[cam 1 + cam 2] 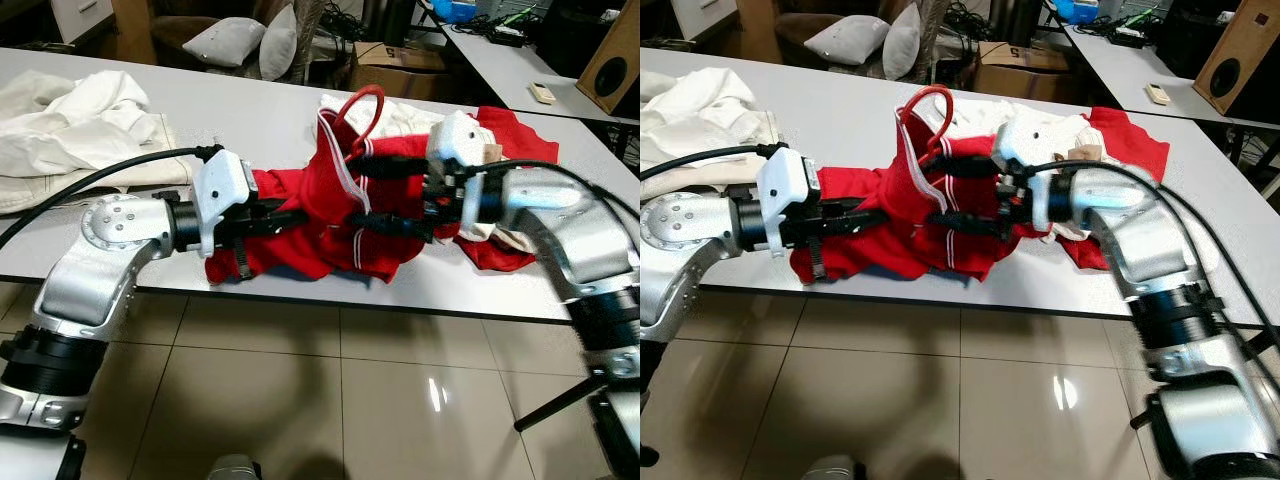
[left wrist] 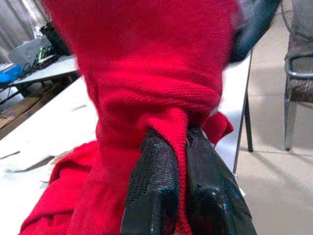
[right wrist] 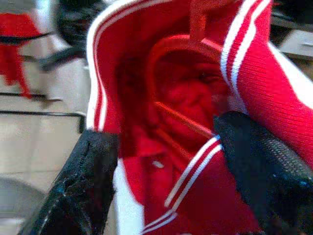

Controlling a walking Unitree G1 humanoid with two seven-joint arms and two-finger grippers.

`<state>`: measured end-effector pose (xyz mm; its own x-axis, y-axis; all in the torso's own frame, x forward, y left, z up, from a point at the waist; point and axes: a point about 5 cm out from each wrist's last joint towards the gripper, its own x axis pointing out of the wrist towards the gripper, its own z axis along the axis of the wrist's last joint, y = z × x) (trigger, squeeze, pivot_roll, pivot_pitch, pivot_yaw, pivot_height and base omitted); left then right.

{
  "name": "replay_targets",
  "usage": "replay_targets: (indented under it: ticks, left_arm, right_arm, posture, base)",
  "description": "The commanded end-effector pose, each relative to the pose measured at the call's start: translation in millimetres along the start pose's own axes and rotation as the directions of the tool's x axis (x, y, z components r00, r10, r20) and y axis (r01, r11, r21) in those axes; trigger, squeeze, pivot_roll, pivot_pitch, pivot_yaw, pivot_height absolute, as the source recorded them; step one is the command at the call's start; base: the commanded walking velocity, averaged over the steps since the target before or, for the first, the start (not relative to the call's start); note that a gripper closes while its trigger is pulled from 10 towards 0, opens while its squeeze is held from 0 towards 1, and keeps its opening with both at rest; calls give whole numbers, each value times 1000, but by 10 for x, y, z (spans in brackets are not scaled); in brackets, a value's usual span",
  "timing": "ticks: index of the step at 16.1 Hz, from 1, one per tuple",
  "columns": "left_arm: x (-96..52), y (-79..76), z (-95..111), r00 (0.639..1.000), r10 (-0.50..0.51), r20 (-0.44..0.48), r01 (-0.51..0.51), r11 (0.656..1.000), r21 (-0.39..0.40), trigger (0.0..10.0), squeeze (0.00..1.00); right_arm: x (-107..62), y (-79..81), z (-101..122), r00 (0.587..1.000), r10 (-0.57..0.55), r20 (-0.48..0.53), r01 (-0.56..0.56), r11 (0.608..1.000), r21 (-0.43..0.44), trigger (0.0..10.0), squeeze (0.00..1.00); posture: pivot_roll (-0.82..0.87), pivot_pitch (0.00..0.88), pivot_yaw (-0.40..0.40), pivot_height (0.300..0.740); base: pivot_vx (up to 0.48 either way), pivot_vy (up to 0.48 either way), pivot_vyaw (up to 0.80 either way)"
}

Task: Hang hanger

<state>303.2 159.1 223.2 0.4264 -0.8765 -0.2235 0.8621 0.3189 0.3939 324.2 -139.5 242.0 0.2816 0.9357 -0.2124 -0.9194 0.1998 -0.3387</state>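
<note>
A red shirt (image 1: pixel 320 225) with white-striped collar lies bunched near the front edge of the white table (image 1: pixel 230 110). A red hanger (image 1: pixel 362 98) sits inside its neck, hook sticking up above the collar. My left gripper (image 1: pixel 298 216) reaches in from the left and is shut on a fold of the red shirt (image 2: pixel 146 98), pinched between both fingers (image 2: pixel 152 191). My right gripper (image 1: pixel 378 195) comes from the right and stands open, its fingers (image 3: pixel 85 181) spread either side of the striped collar (image 3: pixel 230 54). The hanger's arc (image 3: pixel 171 41) shows inside the neck opening.
A white garment (image 1: pixel 70 125) lies on the table's left end. White cloth (image 1: pixel 405 115) sits under the red shirt's far side. The table's front edge (image 1: pixel 450 312) runs just below the arms, tiled floor beneath. Pillows (image 1: pixel 225 40) and a cardboard box (image 1: pixel 395 60) stand behind.
</note>
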Motion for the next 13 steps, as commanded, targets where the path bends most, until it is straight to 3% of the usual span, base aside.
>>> replay_targets:
  ticks: [1, 5, 7, 8, 12, 13]
  left_arm:
    - [-22, 9, -76, 998, -26, -63, 28, 999, 21, 0, 0]
    - [-49, 73, -139, 997, -17, -79, 18, 1000, 10, 0, 0]
    - [-55, 82, -145, 996, -24, -81, 25, 1000, 14, 0, 0]
    - [-45, 73, -116, 997, -41, -66, 42, 999, 20, 0, 0]
    - [34, 2, -10, 995, -102, -18, 103, 994, 42, 0, 0]
    - [49, -24, 14, 992, -127, -14, 127, 991, 47, 0, 0]
  right_arm:
    - [-243, -50, 149, 998, -18, 55, 19, 1000, -12, 10000, 0]
    - [-408, -11, 204, 999, 45, 23, -44, 998, -33, 10000, 0]
    - [-467, -68, 191, 1000, -6, -5, 6, 999, -45, 10000, 0]
    - [-489, -110, 106, 996, -45, -76, 40, 997, -65, 10000, 0]
    - [-315, -60, -26, 995, -9, -98, 2, 998, -65, 10000, 0]
    - [-269, -80, -41, 994, -16, -104, 7, 996, -84, 9098, 0]
  posture:
    - [115, 0, -107, 740]
    - [109, 0, -103, 740]
    - [106, 0, -100, 740]
    - [100, 0, -98, 740]
    - [102, 0, -102, 740]
    - [104, 0, -103, 740]
  base:
    - [0, 0, 0]
    - [0, 0, 0]
    - [0, 0, 0]
    - [0, 0, 0]
    - [0, 0, 0]
    - [0, 0, 0]
